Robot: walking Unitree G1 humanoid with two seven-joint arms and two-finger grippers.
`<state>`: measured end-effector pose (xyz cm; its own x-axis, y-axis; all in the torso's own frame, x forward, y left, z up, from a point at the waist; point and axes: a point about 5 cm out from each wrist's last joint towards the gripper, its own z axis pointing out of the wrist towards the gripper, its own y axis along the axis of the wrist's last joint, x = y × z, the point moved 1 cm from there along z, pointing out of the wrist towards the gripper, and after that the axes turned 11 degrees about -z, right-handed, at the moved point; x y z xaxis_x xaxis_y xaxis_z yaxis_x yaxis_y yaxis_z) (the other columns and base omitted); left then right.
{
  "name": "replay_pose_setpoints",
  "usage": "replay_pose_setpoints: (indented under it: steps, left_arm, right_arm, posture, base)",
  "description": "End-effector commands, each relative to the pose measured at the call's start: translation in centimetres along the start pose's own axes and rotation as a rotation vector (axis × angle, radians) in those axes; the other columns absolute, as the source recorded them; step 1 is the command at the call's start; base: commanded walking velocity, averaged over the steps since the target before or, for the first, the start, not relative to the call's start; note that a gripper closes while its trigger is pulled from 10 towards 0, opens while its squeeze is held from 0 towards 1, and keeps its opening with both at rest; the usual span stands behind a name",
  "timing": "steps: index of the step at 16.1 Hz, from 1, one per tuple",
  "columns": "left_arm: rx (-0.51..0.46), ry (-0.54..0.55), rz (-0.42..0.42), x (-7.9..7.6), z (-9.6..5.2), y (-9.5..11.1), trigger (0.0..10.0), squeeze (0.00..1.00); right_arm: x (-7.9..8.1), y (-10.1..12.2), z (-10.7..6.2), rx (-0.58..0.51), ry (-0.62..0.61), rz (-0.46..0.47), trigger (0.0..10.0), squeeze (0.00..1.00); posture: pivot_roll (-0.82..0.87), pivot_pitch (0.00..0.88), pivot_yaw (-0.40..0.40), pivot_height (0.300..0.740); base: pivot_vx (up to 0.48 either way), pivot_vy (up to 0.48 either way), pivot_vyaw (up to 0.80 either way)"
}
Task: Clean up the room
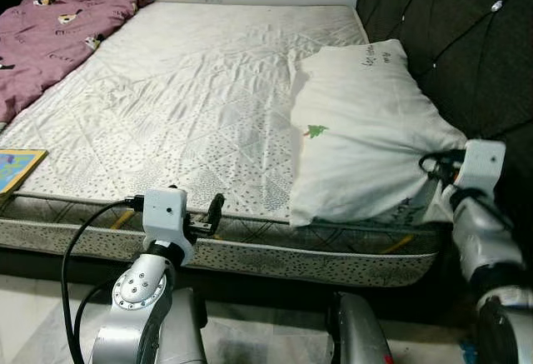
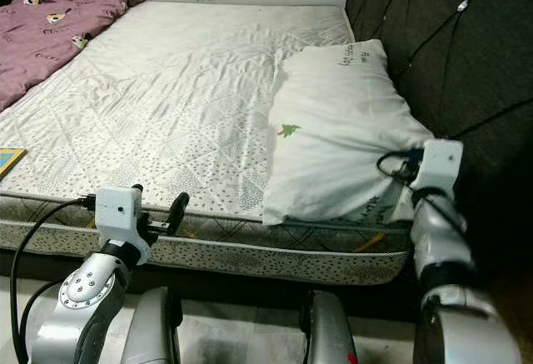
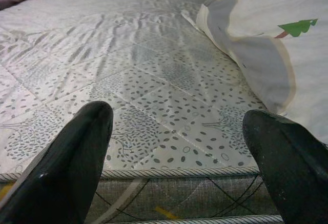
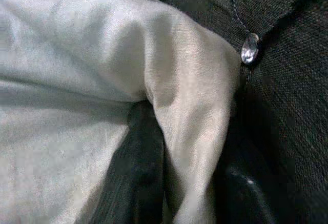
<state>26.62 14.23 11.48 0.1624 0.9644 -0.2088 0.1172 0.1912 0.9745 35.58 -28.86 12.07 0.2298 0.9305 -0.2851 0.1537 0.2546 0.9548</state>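
A white pillow (image 1: 358,131) with a small green tree print lies on the right side of the mattress (image 1: 183,97), against the dark tufted headboard (image 1: 450,31). My right gripper (image 1: 435,167) is shut on the pillow's near right corner; in the right wrist view a fold of white pillow cloth (image 4: 189,131) is pinched between the black fingers (image 4: 138,172). My left gripper (image 1: 200,214) hovers open at the mattress's near edge, left of the pillow, with its fingers (image 3: 77,157) spread and nothing between them.
A crumpled purple blanket (image 1: 50,31) lies at the bed's far left. A colourful flat book (image 1: 15,168) rests at the mattress's left near edge. The headboard runs along the right side. The floor (image 1: 33,314) lies below the bed's near side.
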Motion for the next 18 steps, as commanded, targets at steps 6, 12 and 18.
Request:
replay_pose_setpoints:
  steps: [6, 12, 18]
  left_arm:
    - [0.033, -0.002, 0.005, 0.0, 0.4, -0.8, 10.0, 0.0]
    - [0.029, 0.0, 0.006, 0.1, 0.7, -0.8, 10.0, 0.0]
    - [0.026, 0.006, 0.008, 0.3, 0.7, -0.8, 10.0, 0.0]
  right_arm:
    - [1.8, -1.5, -2.9, -0.034, 0.033, -0.106, 10.0, 1.0]
    - [0.3, 0.2, -4.3, -0.087, -0.087, -0.11, 10.0, 1.0]
    - [0.5, 4.5, -3.9, -0.214, -0.122, -0.106, 10.0, 1.0]
  posture:
    - [0.03, 0.0, -0.01, 0.512]
    - [0.02, 0.0, -0.009, 0.512]
    - [0.02, 0.0, -0.011, 0.512]
  base:
    - [0.0, 0.0, 0.0]
    - [0.0, 0.0, 0.0]
    - [0.0, 0.0, 0.0]
